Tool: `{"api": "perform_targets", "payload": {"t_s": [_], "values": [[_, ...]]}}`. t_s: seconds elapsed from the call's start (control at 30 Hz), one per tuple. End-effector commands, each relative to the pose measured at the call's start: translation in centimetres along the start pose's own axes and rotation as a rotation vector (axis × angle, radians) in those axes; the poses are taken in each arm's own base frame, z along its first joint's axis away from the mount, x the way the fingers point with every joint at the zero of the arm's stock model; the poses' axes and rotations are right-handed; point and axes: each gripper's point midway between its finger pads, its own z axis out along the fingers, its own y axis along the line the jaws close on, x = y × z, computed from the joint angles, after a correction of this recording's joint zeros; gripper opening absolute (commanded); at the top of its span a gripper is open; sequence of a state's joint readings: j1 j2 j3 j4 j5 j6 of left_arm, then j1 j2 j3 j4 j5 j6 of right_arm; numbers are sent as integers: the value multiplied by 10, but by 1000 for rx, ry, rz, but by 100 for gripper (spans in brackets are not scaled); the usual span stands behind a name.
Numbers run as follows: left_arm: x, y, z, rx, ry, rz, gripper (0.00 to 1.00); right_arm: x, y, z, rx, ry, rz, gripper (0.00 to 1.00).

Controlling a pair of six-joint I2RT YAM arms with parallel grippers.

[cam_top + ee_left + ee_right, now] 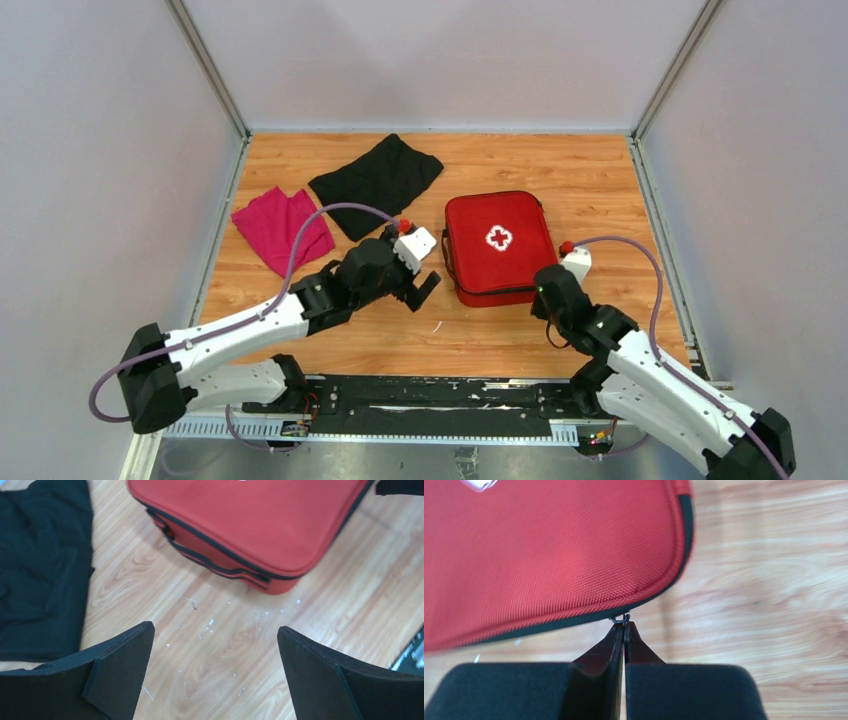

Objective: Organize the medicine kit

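The red medicine kit (498, 246), with a white cross on its lid, lies closed on the wooden table right of centre. It also shows in the left wrist view (250, 525) and the right wrist view (549, 555). My right gripper (624, 626) is at the kit's near right corner, shut on the zipper pull (622, 618) of the black zip. In the top view the right gripper (545, 297) touches the kit's edge. My left gripper (215, 650) is open and empty over bare wood, just left of the kit's near left corner; in the top view it (425, 290) hovers beside the kit.
A black cloth (378, 182) lies at the back centre-left, also at the left of the left wrist view (40, 565). A magenta cloth (283, 228) lies left of it. Grey walls and metal rails enclose the table (600, 180). Small white specks lie on the wood.
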State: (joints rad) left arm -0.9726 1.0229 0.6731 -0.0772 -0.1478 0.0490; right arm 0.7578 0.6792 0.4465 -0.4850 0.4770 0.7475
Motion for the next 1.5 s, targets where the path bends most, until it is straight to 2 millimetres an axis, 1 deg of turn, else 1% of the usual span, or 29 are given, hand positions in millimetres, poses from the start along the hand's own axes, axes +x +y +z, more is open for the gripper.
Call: {"api": "perform_targets", "payload": {"t_s": [0.0,0.13,0.23,0.3,0.4,0.43,0.47,0.5,0.53,0.57,0.63,0.67,0.73,0.77,0.8,0.9,0.97,1.07,1.17,1.23,1.27,1.43,1.47], "values": [[-17,27,13,-109,91,-137,100,-38,-23,22,60,-57,36,0],[-31,46,36,-75,166,-246,100,-53,-30,46,53,-19,59,0],[-51,64,59,-44,133,-329,100,-68,-30,63,51,-21,51,0],[-62,78,77,-40,112,-370,100,-72,-28,71,40,-5,37,0],[-71,88,107,-19,111,-383,100,-72,-22,78,6,22,32,0],[-65,89,122,-7,135,-376,100,-73,-19,79,-10,21,29,0],[-70,91,129,0,130,-372,100,-73,-18,79,-22,22,23,0],[-62,92,144,5,155,-370,100,-72,-16,80,-34,25,10,0],[-63,96,154,7,159,-371,100,-72,-16,80,-43,24,-9,0],[-56,99,163,8,175,-379,100,-73,-14,79,-59,22,-18,0],[-51,106,179,21,186,-402,99,-75,-11,77,-78,16,-42,0],[-53,109,186,31,178,-410,99,-76,-11,76,-81,9,-52,0],[-47,118,196,28,182,-421,99,-79,-11,74,-85,-3,-69,0],[-42,125,200,19,185,-426,99,-78,-6,72,-118,2,-80,0],[-35,131,204,9,196,-432,99,-78,-5,71,-126,5,-87,0],[-24,139,211,20,201,-456,99,-77,-1,70,-150,16,-105,0],[-19,141,214,34,201,-464,99,-75,1,70,-165,28,-111,0],[-18,131,216,101,182,-469,97,-72,4,71,-184,45,-116,0],[-17,139,216,58,170,-450,97,-70,4,70,-181,57,-120,0],[-26,148,214,32,132,-438,97,-68,4,69,-184,62,-122,0],[-34,152,213,21,107,-430,97,-67,3,69,-184,63,-123,0],[-83,175,208,-41,-53,-380,99,-61,2,69,-186,79,-124,0],[-88,178,210,-44,-67,-372,99,-60,2,69,-188,82,-124,0]]}}
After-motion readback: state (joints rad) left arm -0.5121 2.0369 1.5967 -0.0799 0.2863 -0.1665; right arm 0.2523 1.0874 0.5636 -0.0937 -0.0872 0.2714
